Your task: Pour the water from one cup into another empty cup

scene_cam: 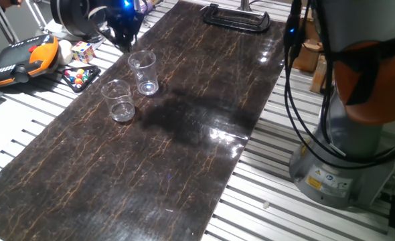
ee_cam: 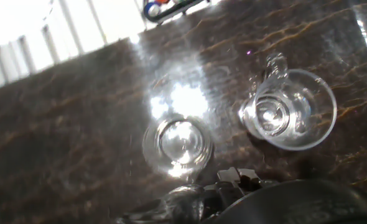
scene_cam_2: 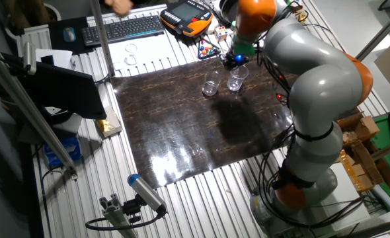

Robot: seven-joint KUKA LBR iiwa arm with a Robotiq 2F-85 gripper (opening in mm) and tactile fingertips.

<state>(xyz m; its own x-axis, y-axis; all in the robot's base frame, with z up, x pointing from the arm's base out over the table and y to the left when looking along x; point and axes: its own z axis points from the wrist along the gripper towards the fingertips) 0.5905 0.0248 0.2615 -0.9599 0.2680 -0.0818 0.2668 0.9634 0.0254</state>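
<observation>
On the dark marbled mat, near the middle of one long edge, stand the two clear tumblers, both upright and close beside each other without touching. The taller, narrower tumbler sits just below and beside the gripper, which hangs above the mat's edge with its blue light on; the shorter, wider tumbler stands a little farther from the gripper, toward the near side. In the hand view both cups lie ahead of the fingers, neither one between them.

The fingers are dark against a dark body and only their blurred bases show at the bottom of the hand view, so I cannot tell how wide the gripper stands. Whether there is water in either cup cannot be made out; glare on the glass and on the shiny mat hides it.

Beyond the mat's edge, on the slatted aluminium table, lie a Rubik's cube, a tray of coloured balls and an orange-and-black teach pendant. A black clamp rests at the mat's far end. Nothing stands between the gripper and the cups.
</observation>
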